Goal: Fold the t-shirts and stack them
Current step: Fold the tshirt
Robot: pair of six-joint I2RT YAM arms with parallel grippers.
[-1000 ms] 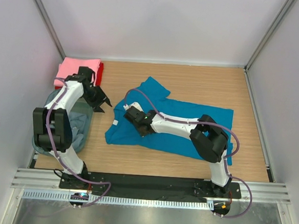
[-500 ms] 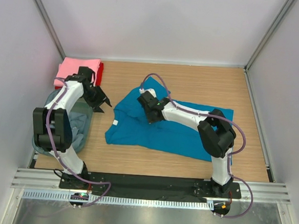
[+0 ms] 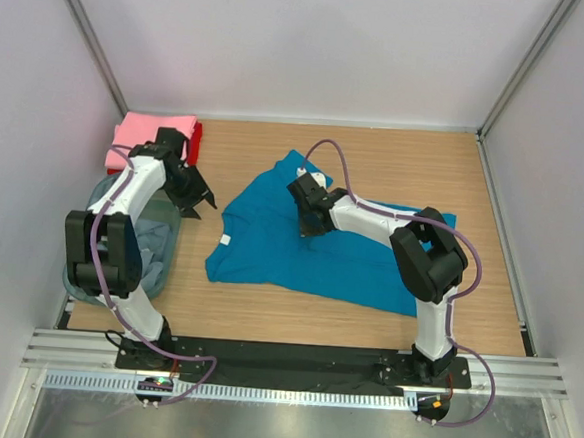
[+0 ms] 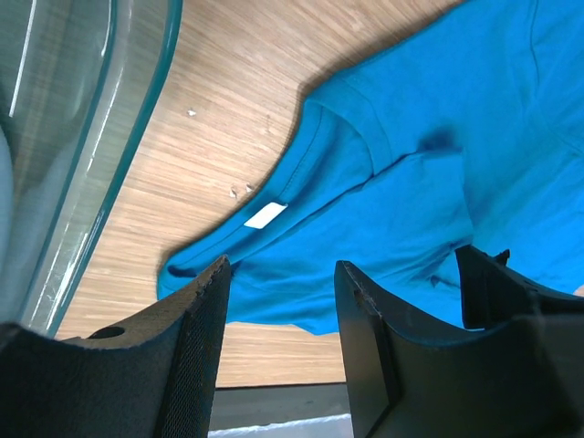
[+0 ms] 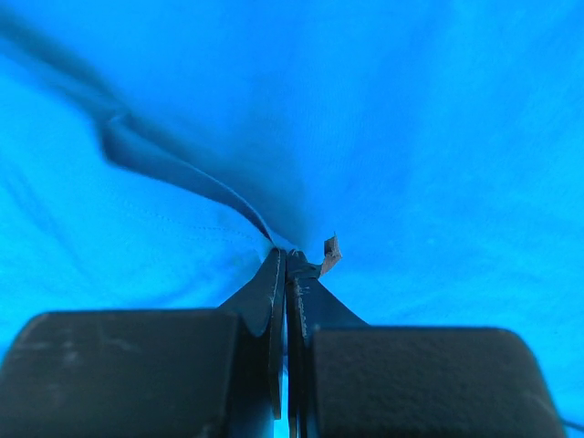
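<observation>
My right gripper [image 5: 287,265] is clamped tight on a pinch of the teal t-shirt [image 3: 270,248] spread mid-table, I'd guess to drag that fold across. My left gripper [image 3: 202,199] hangs half-open and empty at the shirt's 10 o'clock beside the bin [image 3: 159,250], out of the way. The folded pink t-shirt [image 3: 148,132] waits farther off at 11.

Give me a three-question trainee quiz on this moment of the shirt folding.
1. True or false: the left gripper holds the teal t-shirt.
2. What lies folded on the red t-shirt? A nothing; B pink t-shirt; C the teal one.
3. Fill in: the right gripper is shut on the ____ t-shirt.
Key: 1 false; 2 B; 3 teal.
</observation>
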